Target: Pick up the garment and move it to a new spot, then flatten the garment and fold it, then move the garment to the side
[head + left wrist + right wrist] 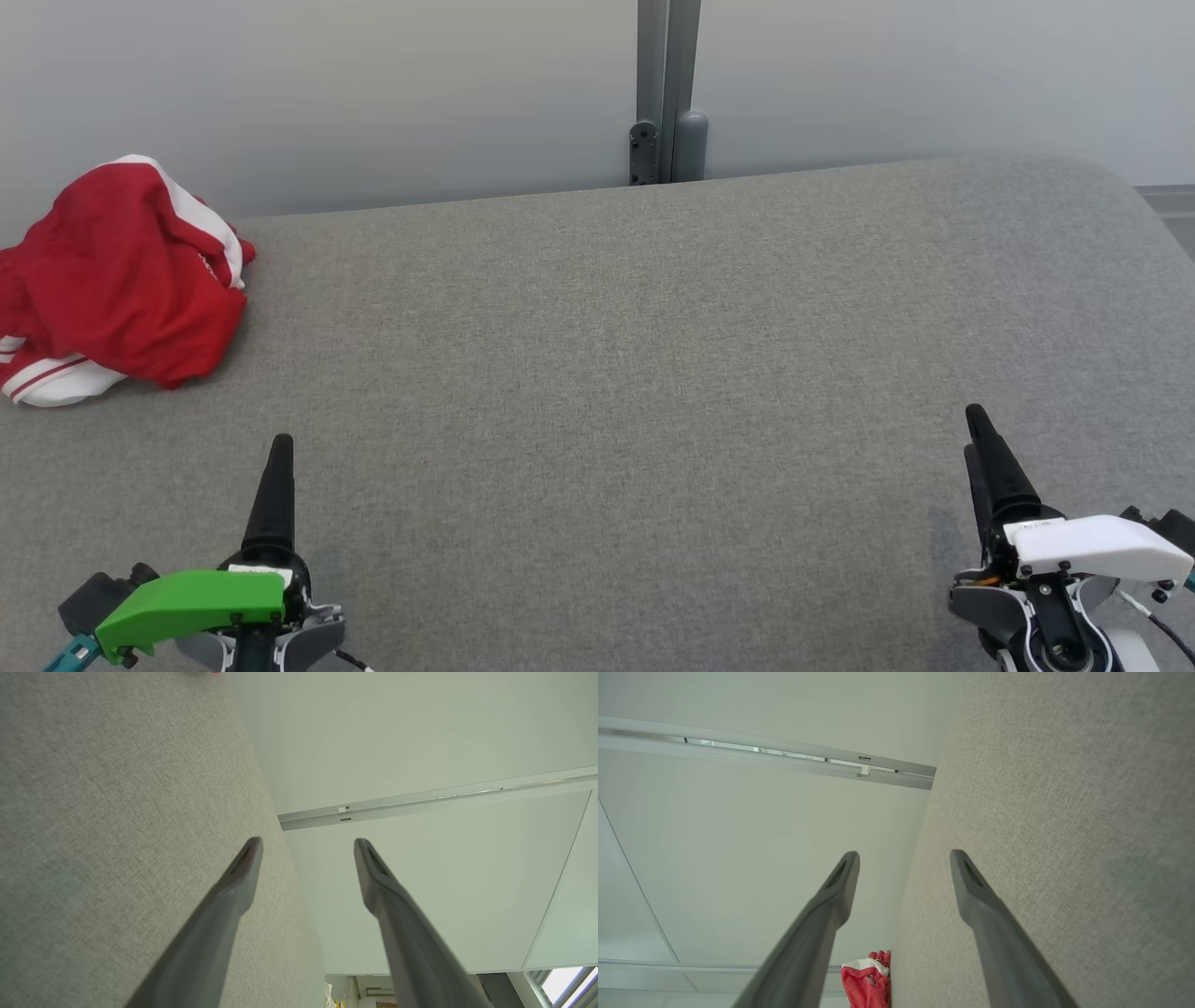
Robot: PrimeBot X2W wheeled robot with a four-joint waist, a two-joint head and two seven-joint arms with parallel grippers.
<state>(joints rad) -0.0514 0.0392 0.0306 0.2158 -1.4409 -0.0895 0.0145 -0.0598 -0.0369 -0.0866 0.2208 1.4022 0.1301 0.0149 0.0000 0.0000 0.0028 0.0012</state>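
**Both grippers wide and empty, garment waiting off to the left**

The red garment (121, 280), white-striped at its trim, lies crumpled in a heap ahead of the left gripper (278, 453) and off to its left. It is well apart from that gripper, by the far-left rim of the grey fabric-covered bench (607, 373). Bunched so close to the edge, it has little room to be spread flat. That is likely why the task first calls for carrying it elsewhere, and the broad stretch of bench ahead of both grippers would suit.

The left gripper is turned on its side, one finger above the other, held well clear of the bench. In the left wrist view its fingers stand wide apart, with nothing between them and touching nothing. The right gripper (976, 429), well apart to the right, is posed the same way, wide and empty. In its wrist view the garment shows far beyond its fingers.

I judge the pick-up not yet begun, and the left gripper has the shorter reach.
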